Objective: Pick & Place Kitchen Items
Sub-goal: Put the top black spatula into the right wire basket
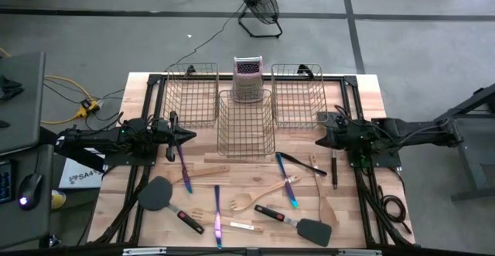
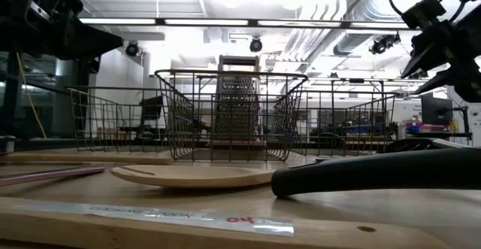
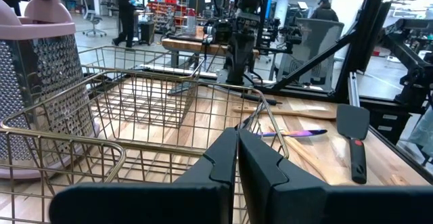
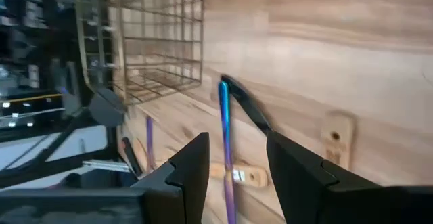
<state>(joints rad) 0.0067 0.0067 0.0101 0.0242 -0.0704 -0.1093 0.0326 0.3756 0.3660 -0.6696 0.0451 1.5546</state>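
Kitchen items (image 1: 232, 198) are lying scattered across the near half of the wooden table (image 1: 363, 90): pale wooden spoons, black spatulas, iridescent cutlery. None are sitting in the three wire baskets (image 1: 245, 121) at the far side, where a box grater (image 1: 247, 78) is standing. Left gripper (image 1: 189, 135) is hovering by the left basket, fingers (image 3: 210, 163) pressed together, grasping nothing. Right gripper (image 1: 319, 141) is hanging to the right of an iridescent piece (image 4: 225, 126), fingers parted and empty.
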